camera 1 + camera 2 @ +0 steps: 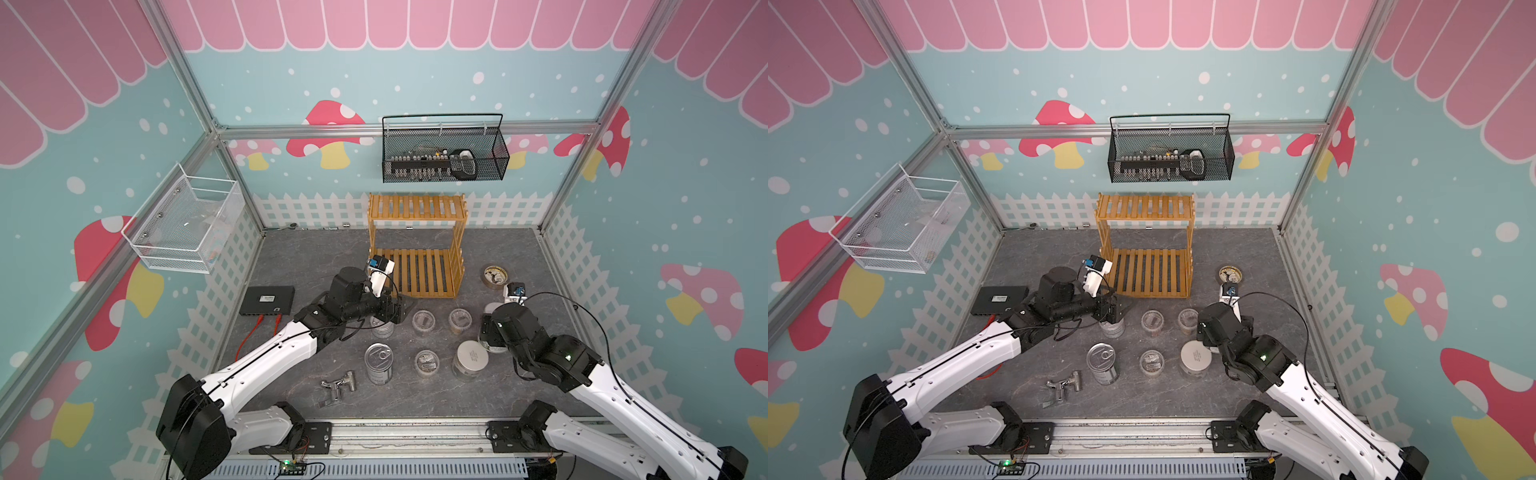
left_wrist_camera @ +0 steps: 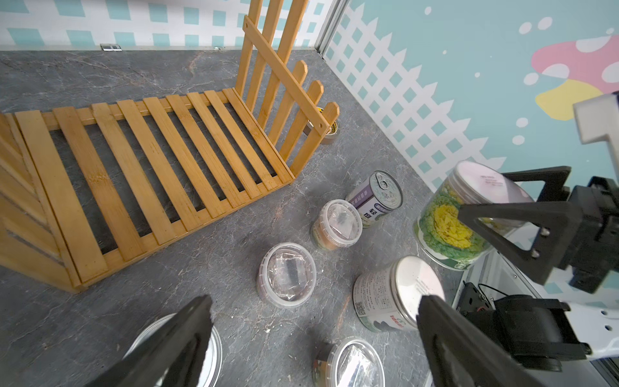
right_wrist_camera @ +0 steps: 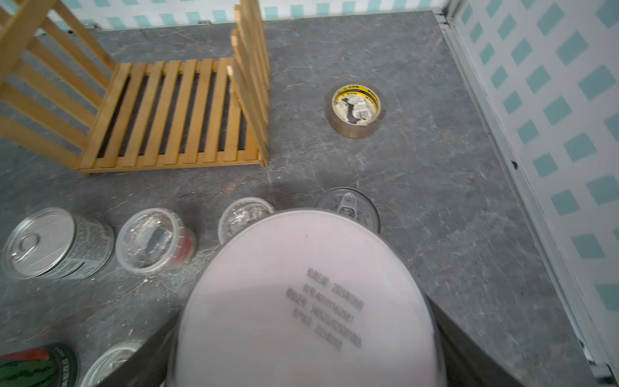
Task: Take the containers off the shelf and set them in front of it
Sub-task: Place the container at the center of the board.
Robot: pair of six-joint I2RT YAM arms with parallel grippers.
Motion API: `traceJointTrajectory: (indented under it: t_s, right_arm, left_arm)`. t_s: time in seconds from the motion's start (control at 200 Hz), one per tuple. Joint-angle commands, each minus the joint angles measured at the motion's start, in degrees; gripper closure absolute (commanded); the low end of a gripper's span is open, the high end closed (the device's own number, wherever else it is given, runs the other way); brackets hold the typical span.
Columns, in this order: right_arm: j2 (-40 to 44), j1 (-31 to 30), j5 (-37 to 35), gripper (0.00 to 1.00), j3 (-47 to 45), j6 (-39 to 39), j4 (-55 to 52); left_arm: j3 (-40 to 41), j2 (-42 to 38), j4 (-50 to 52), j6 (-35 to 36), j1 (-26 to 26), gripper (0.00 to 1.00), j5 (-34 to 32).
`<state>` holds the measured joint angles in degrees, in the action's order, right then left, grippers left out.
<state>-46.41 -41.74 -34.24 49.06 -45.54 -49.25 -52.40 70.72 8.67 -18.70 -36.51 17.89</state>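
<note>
Grey marbled worktop (image 1: 316,257) forms the floor of a cell with mushroom-print walls. The shelf (image 1: 419,270) stands at the far middle, and both of its tiers are bare. All eight containers (image 1: 423,322) are off it, and seven stand grouped on the worktop, just on the near side of its front edge.

Left hand (image 2: 315,303): fingers wide apart, nothing between them, poised above a tin can (image 1: 383,330) at the left end of the far row.

Right hand (image 2: 482,192): clamped on a white-lid jar (image 2: 442,228) with a cabbage label, at the right end of the group, beside a second white-lid jar (image 1: 470,358). Its base is still clear of the worktop.

Step in hand, as judged: set-down of the last container.

Next move calls for:
- Lower the jar until it sits flat, clear of the purple-label can (image 2: 378,197) on its far side.
- Part the fingers, then lift straight up so that neither finger drags the jar over.
- Raise the left hand vertically to avoid clipping the tin can.
- Leave the tape roll (image 1: 495,275) and the faucet piece (image 1: 338,384) where they lie.
</note>
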Motion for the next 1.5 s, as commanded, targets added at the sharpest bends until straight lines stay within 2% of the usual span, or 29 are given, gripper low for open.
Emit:
traceJointTrajectory:
  t_s: [0.0,0.485,0.901,1.121,1.336,1.496]
  right_arm:
    - [0.1,-0.4,-6.7,0.37,-0.2,-9.7,-5.9]
    - [-1.1,-0.3,-10.3,0.35,-8.8,-24.1,-9.0]
    - [-1.6,-0.5,-6.5,0.32,-14.0,-25.0,-4.9]
    - [-1.7,-1.2,-4.4,0.28,-16.9,-29.4,-4.2]
    - [-2.7,-2.3,-6.0,0.25,-17.7,-31.3,-4.2]
    - [-5.1,-3.2,-7.4,0.19,-17.5,-33.3,-5.1]
  left_arm:
    - [0.2,-0.8,-1.3,0.0,-0.4,0.01,1.9]
    - [0.0,-0.8,-1.5,1.1,-0.8,0.01,4.9]
    - [-1.0,1.1,-0.8,2.9,-0.7,0.01,3.8]
    - [-0.9,1.6,-0.7,3.1,-0.7,0.01,3.7]
    - [-1.0,1.9,-0.6,3.3,-0.6,0.01,3.8]
    - [-1.0,2.0,-0.6,3.4,-0.6,0.01,3.6]
